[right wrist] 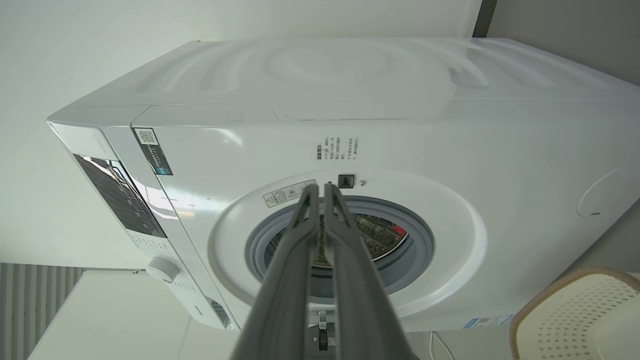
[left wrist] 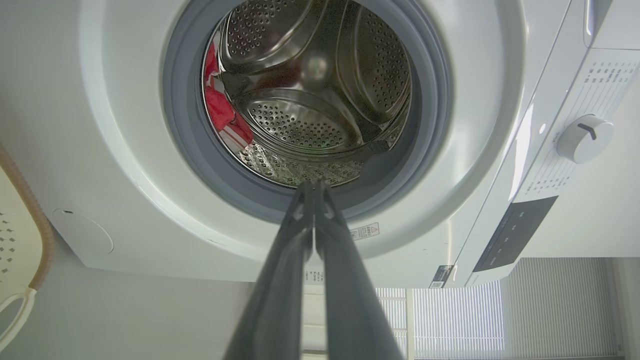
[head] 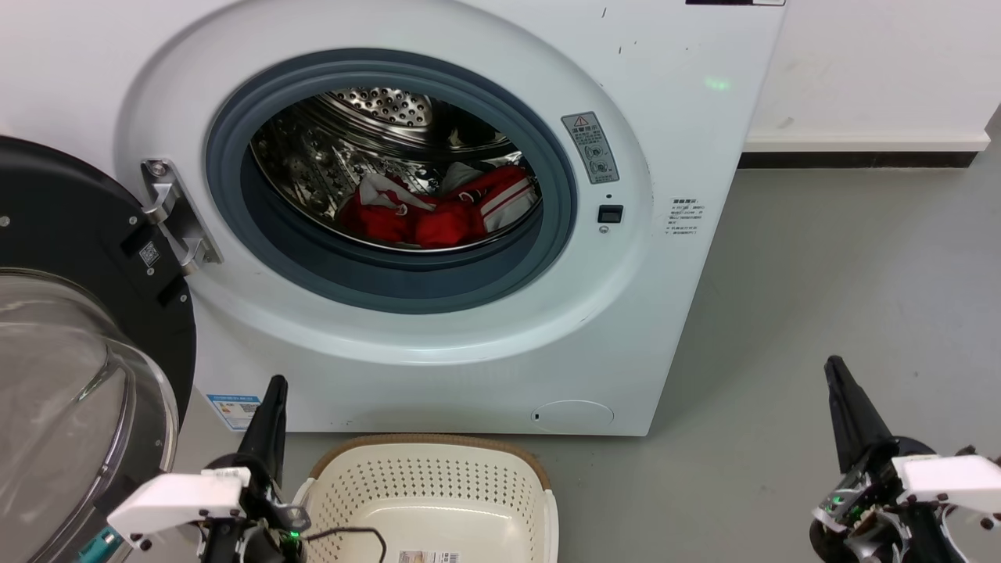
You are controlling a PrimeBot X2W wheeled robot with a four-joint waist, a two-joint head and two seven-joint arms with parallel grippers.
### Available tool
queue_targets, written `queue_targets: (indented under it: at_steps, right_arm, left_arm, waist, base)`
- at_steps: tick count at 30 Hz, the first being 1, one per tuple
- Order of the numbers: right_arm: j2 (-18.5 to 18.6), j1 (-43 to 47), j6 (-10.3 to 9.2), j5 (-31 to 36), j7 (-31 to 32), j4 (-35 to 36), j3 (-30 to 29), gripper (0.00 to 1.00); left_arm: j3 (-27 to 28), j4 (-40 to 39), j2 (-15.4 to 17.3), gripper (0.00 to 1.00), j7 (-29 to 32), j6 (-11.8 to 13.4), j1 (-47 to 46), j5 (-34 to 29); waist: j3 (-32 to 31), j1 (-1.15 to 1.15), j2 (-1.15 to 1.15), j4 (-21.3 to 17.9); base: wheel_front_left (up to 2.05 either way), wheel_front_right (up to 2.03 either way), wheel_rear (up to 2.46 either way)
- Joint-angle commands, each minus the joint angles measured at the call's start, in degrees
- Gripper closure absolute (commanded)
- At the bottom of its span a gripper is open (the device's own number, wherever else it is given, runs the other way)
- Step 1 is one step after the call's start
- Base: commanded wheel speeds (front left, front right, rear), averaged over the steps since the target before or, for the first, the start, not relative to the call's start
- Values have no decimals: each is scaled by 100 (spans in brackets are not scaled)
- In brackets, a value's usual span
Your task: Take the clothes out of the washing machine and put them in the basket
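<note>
Floor, washing machine at 12 o'clock, red clothes inside. Basket at 6; left gripper at 7, right gripper at 4, both closed, empty

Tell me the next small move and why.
Probably move the left gripper toward the porthole and open it: the door stands open, the clothes lie in the drum, and the gripper is shut, up in front of the machine.

- grey floor, smooth and pretty plain
- white washing machine stands on it, back against the wall
- cream basket sits on the floor too, just in front of the machine's base
</note>
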State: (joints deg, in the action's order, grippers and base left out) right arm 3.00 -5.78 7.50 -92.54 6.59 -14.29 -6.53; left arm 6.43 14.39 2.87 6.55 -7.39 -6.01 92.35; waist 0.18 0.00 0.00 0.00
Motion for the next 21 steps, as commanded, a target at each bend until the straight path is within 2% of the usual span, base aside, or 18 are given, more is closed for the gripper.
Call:
queue_targets:
  at_steps: [1,9,14,21]
  right_arm:
    - [0,10,-1,1,-5,-10,4,0]
    - [-3,114,-1,204,-217,-25,28,0]
    - [-4,138,-1,827,-356,99,-51,0]
    - [-4,204,-1,1790,-538,461,-42,0]
  left_arm:
    - [-4,9,-1,0,-5,0,7,2]
    - [-7,-93,-3,0,-217,4,91,-272]
    - [17,-255,-3,0,-356,54,103,-805]
    - [-84,-526,-2,0,-538,251,158,-1654]
  waist:
    - [0,0,0,0]
    - [6,0,0,-2]
    - [15,0,0,-4]
    - [30,0,0,-7]
  base:
    - [0,0,0]
    - [0,0,0]
    - [0,0,0]
    - [0,0,0]
